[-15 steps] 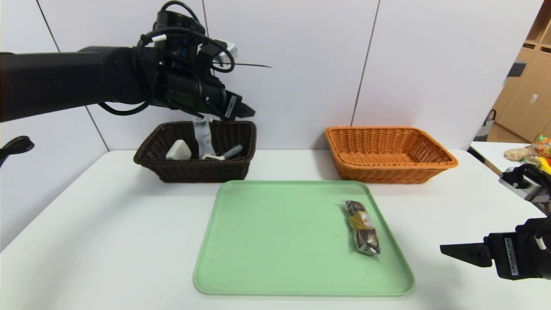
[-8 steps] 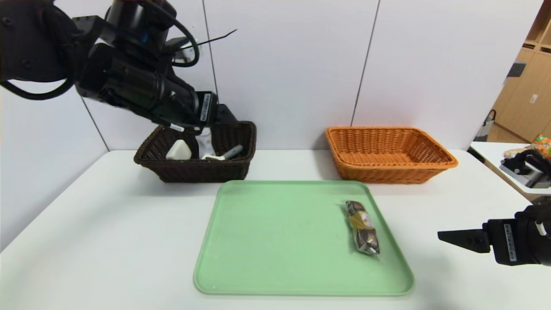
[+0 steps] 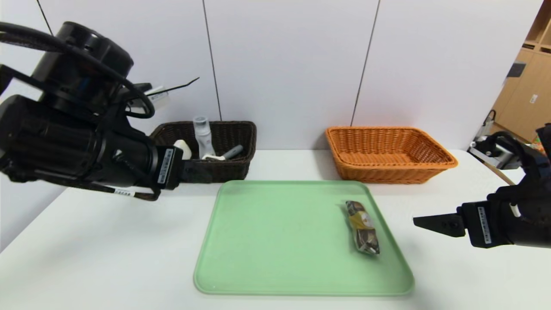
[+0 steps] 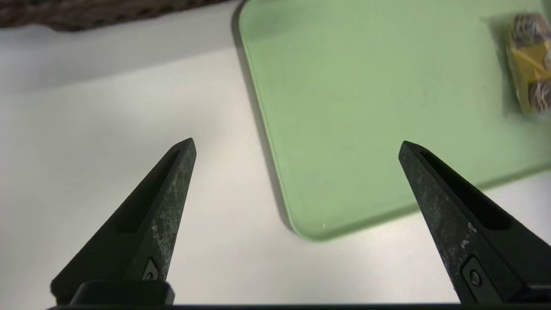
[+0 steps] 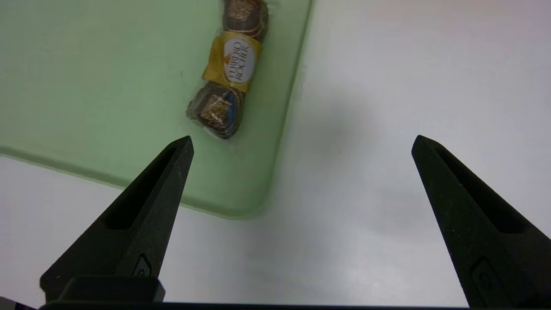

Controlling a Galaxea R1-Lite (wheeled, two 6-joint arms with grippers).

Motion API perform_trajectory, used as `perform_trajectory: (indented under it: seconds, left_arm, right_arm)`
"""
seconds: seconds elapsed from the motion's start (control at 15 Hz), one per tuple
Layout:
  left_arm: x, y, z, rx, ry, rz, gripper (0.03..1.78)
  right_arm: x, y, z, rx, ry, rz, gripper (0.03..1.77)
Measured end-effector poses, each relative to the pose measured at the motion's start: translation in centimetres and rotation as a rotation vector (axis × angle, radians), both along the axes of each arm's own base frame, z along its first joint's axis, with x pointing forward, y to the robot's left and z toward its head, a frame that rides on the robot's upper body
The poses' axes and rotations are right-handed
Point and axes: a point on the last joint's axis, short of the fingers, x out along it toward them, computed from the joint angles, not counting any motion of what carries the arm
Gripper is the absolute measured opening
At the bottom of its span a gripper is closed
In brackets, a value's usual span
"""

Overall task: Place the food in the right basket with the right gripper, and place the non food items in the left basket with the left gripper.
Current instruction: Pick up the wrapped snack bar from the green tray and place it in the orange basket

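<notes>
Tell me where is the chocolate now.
In the head view, the chocolate lies on the tray, near its right edge, in front of the orange basket.

Site type: not conclusively identifiable; consistent with a robot test station. Indicators: white table beneath the right gripper; plain white wall panels beyond it; wooden cabinets farther back, to its right.

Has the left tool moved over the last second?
Yes: in the head view the left tool came toward the robot and to its left, from over the dark basket down to its near-left side.
</notes>
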Motion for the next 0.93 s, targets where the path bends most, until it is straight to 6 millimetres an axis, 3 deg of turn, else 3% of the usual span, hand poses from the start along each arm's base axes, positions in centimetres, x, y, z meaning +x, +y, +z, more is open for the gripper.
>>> perform_trajectory:
  seconds: [0.33,0.6,0.93]
  left_arm:
    - [-2.6,0.3,-0.6,-0.115,0.04,-0.151,1.69]
    - [-2.8,0.0,0.3,-0.229,-0.003,-0.275,1.69]
    - [-2.9,-0.5,0.7,-0.246,-0.043,-0.304,1.69]
  right_arm:
    - [2.4,2.6,0.0,-0.005,0.028,0.025,1.75]
    - [3.2,4.7,-0.4,0.015,0.077,0.015,1.75]
    - [4.4,6.7,-2.7,-0.042,0.142,0.012,1.75]
